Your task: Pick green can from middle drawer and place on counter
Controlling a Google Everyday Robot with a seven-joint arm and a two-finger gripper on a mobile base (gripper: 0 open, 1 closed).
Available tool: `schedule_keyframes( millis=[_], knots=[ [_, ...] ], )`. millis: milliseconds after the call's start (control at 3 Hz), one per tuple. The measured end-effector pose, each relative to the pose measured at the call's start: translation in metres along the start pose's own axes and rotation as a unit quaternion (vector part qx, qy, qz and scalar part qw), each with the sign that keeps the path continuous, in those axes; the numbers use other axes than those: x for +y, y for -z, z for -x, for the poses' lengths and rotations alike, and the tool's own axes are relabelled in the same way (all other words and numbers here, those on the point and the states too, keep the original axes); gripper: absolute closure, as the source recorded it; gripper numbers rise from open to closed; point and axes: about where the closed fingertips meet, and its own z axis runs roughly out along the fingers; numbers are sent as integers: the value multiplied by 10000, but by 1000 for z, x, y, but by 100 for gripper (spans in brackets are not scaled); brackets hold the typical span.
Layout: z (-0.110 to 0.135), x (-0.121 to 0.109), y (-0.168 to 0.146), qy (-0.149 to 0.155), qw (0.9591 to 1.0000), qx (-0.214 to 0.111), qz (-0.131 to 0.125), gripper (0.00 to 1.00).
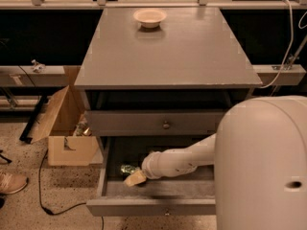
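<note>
The middle drawer (144, 206) is pulled open below the grey counter (168, 51). The green can (127, 169) lies on its side on the drawer floor toward the left. My gripper (134, 177) reaches in from the right on a white arm and sits right at the can, its pale fingertips (136, 178) just in front of and touching or nearly touching it. Part of the can is hidden by the gripper.
A shallow cream bowl (149, 17) stands at the back of the counter. A closed drawer (165, 124) sits above the open one. An open cardboard box (62, 128) stands on the floor to the left, with a cable and a shoe (10, 182) nearby.
</note>
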Motion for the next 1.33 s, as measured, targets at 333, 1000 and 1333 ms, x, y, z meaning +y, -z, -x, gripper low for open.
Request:
schedule_keyframes(
  millis=[333,1000,1333],
  knots=[
    [3,4,-25,70,9999,-34,104,0],
    [2,11,-62,118,9993,8,342,15],
    [1,15,-76,136,9990,54,430,34]
  ],
)
